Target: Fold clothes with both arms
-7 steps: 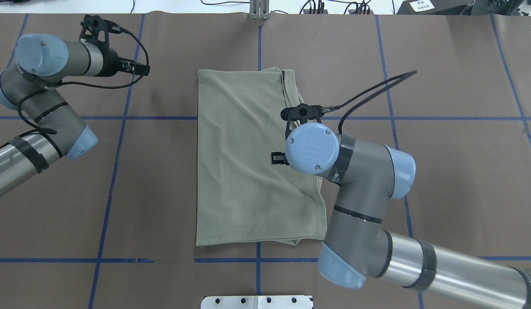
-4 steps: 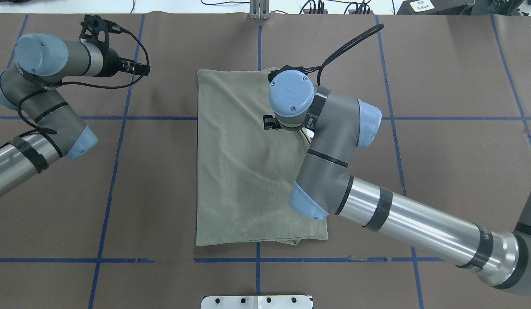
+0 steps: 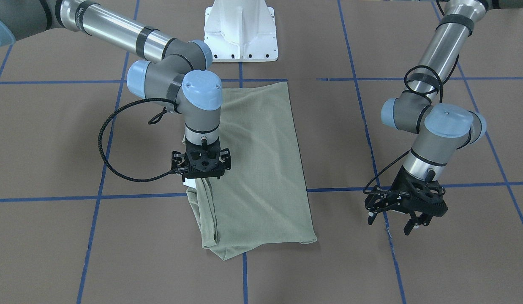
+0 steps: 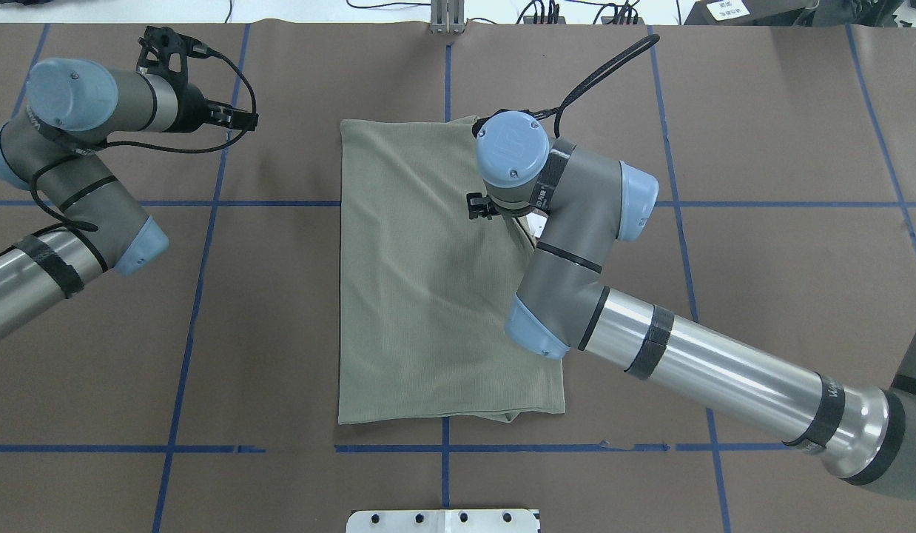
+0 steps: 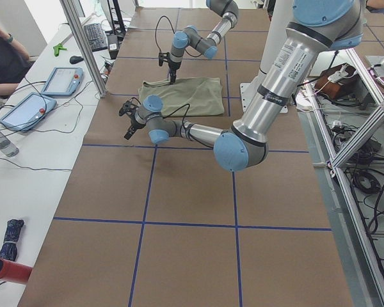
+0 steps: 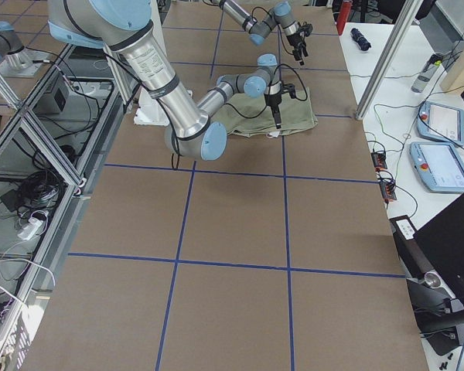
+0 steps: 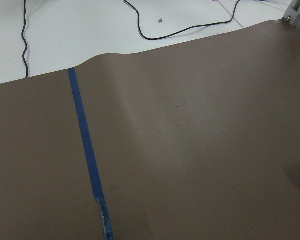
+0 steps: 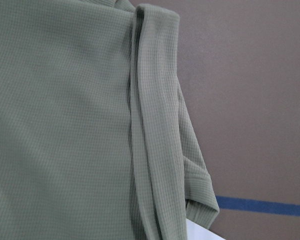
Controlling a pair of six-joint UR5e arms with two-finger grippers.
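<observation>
The sage-green shirt lies folded into a long rectangle on the brown table, also visible as the shirt. Its layered edge fills the right wrist view, with a white tag poking out below. My right gripper points straight down onto that edge near the collar end, right beside the tag. Its fingers stand wide open. My left gripper hovers open and empty over bare table, well off to the shirt's side, and shows as the left gripper overhead.
The white pedestal base stands at the robot's side of the table. Blue tape lines grid the brown cover. A metal plate sits at the near edge. A person sits at a side table with tablets.
My right arm swung from the middle of the shirt's right edge toward the collar end, then shifted slightly. The shirt barely moved. The left arm stayed still.
</observation>
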